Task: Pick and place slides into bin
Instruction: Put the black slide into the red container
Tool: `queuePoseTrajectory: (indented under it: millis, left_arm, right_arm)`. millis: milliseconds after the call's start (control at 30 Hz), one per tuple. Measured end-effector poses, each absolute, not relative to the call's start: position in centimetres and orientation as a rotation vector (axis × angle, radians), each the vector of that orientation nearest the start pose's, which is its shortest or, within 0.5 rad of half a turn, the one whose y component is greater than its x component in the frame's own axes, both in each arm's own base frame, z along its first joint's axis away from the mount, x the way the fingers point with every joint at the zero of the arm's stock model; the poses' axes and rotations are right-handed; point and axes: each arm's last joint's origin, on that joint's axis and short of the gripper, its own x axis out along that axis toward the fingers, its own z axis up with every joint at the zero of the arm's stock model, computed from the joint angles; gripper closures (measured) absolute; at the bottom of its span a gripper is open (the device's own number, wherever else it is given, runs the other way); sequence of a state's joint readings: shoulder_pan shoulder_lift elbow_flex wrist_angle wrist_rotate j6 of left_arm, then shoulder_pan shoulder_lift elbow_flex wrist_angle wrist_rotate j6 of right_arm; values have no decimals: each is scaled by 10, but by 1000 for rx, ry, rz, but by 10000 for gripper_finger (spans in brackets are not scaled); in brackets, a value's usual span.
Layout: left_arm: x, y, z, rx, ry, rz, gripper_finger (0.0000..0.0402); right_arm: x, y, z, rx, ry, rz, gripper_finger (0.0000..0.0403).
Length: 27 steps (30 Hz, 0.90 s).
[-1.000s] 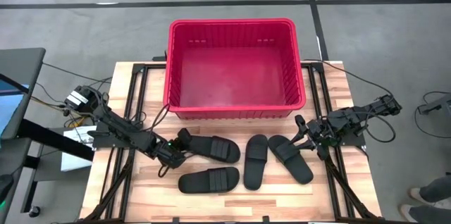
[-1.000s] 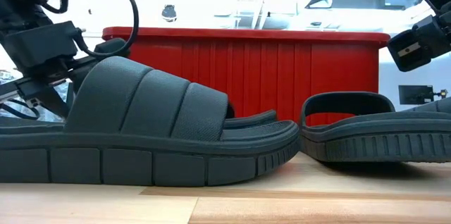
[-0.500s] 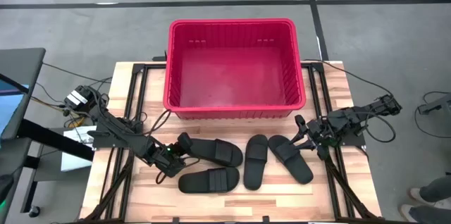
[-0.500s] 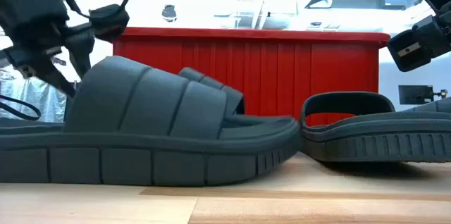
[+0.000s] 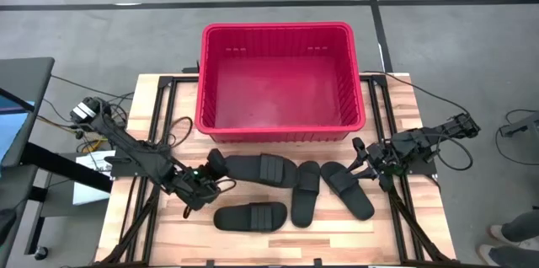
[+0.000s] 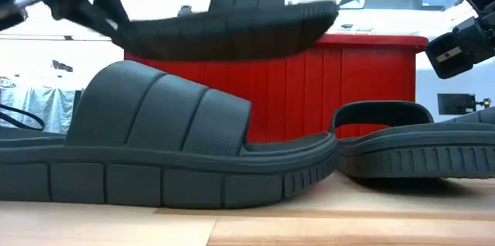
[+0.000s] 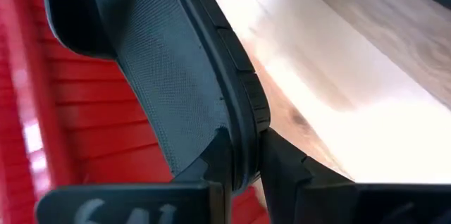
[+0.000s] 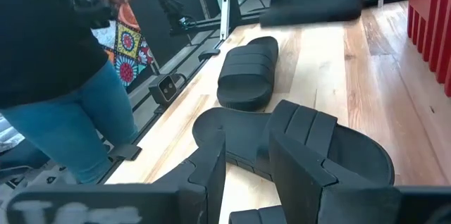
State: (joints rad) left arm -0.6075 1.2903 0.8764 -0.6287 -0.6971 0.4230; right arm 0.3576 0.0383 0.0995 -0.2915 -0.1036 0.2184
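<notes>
the left gripper (image 5: 205, 185) is clenched on the heel end of one black sandal (image 5: 253, 168) and holds it off the wooden table (image 5: 147, 116), in front of the near wall of the red bin (image 5: 281, 76). from table height that sandal (image 6: 224, 25) hangs level in the air, its sole above the strap of the sandal resting nearest the camera (image 6: 166, 153), with the ribbed red wall of the bin (image 6: 348, 76) behind it. in the left wrist view the fingers (image 7: 282, 164) pinch the edge of the raised sandal's sole (image 7: 176, 76), the bin wall showing beside it.

three more sandals lie on the table: one (image 5: 250, 216) near the front edge, one (image 5: 305, 192) lying front to back at the middle, and one (image 5: 347, 189) angled just beside it on the right. the middle and right sandals sit close together, near the bin's front wall but apart from it.

the right gripper (image 5: 364, 160) waits low over the table's right side, beside the rightmost sandal, its fingers (image 8: 303, 157) spread and holding nothing. in the right wrist view those sandals (image 8: 296, 146) lie just ahead of it, and a person in blue jeans (image 8: 91, 122) stands beyond the table.
</notes>
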Motion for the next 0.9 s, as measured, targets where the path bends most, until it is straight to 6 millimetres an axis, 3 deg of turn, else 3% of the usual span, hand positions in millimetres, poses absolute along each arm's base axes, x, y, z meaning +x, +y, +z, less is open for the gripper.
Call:
queuePoseTrajectory:
  millis: [500,900]
  left_arm:
    - [198,-104,340,705,547,179,367]
    - [210,-60,388,575,490,466,367]
  right_arm:
    - [84,35,166,184,279,432,301]
    - [84,35,166,184,279,432,301]
